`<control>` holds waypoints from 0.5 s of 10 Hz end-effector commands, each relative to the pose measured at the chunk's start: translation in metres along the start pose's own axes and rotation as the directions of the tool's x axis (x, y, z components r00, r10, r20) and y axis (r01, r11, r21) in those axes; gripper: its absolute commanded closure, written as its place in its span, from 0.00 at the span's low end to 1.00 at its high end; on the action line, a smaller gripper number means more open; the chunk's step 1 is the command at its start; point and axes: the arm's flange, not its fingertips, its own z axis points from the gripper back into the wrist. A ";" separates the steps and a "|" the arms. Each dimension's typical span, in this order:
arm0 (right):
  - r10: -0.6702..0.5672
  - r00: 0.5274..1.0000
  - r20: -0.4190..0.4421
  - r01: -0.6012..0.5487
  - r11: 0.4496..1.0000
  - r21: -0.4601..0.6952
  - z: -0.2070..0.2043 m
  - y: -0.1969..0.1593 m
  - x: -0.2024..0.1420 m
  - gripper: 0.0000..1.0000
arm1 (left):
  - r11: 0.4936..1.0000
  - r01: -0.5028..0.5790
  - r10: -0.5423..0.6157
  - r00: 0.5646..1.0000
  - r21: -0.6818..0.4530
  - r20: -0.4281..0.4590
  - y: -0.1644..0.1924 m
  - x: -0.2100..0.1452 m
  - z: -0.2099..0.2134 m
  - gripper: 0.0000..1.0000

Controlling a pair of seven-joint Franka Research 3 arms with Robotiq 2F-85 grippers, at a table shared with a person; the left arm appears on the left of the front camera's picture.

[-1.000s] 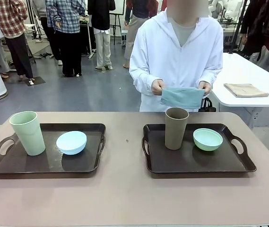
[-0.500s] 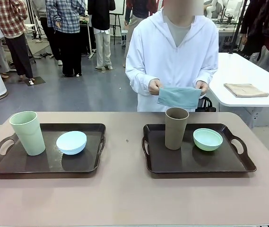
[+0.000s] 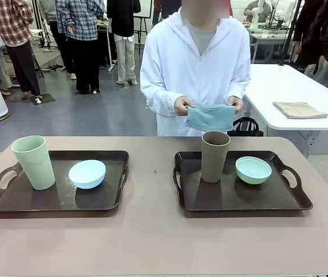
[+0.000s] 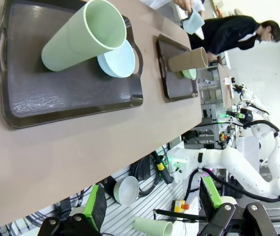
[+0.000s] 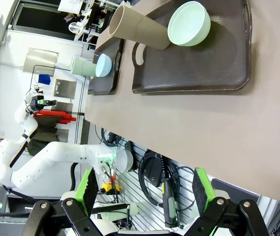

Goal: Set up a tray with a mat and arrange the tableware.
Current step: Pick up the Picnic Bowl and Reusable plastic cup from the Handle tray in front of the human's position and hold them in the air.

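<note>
Matte plastic, by the look of it, on all four pieces: green tumbler [image 3: 34,162] and blue bowl [image 3: 87,173] on the left tray [image 3: 54,199], brown tumbler [image 3: 215,156] and mint bowl [image 3: 253,169] on the right tray [image 3: 238,199]. Green tumbler stands upright near its tray's left edge, with the blue bowl towards the right edge and apart from it. Brown tumbler stands upright by its tray's far edge, left of centre, with the mint bowl just beside it but not touching. Mat [image 3: 211,117] is a folded blue-grey cloth held in both of the person's hands [image 3: 183,105] beyond the far edge of the tabletop [image 3: 152,242]; it lies on neither tray yet. Left pincer [image 4: 153,201] is wide and holds nothing, back from the tabletop's near edge. Right pincer [image 5: 144,189] is the same, wide and empty. Handling, my estimate: tableware is light, stiff and unlikely to crack, and the matte skin should give the green pads fair friction. Tumblers are tall and narrow-footed, so they will tip easily. Grip one across the wall at mid-height or lower, or pinch the rim with one finger inside. Bowls are low with curved sides that could slip out of a side squeeze, so pinch the rim, one finger in and one out. Mat is soft and limp and will droop and fold. Take it by an edge or corner and draw it flat. Tableware probably has to come off a tray before the mat can go down.
</note>
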 end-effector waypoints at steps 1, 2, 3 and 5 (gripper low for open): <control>0.018 1.000 0.017 -0.019 0.999 0.028 0.002 0.001 0.002 0.00 | 1.000 0.005 -0.005 1.000 -0.013 0.009 -0.001 0.001 0.002 0.00; 0.018 1.000 0.017 -0.019 0.999 0.028 0.002 0.001 0.002 0.00 | 1.000 0.005 -0.005 1.000 -0.013 0.009 -0.001 0.001 0.002 0.00; 0.000 1.000 0.000 0.000 1.000 0.000 0.000 0.000 0.000 0.00 | 1.000 0.000 0.000 1.000 0.000 0.000 0.000 0.000 0.000 0.00; -0.010 0.996 -0.092 0.000 0.995 -0.102 -0.025 0.034 0.070 0.00 | 0.935 0.338 -0.321 0.934 0.105 -0.156 -0.064 0.056 -0.068 0.00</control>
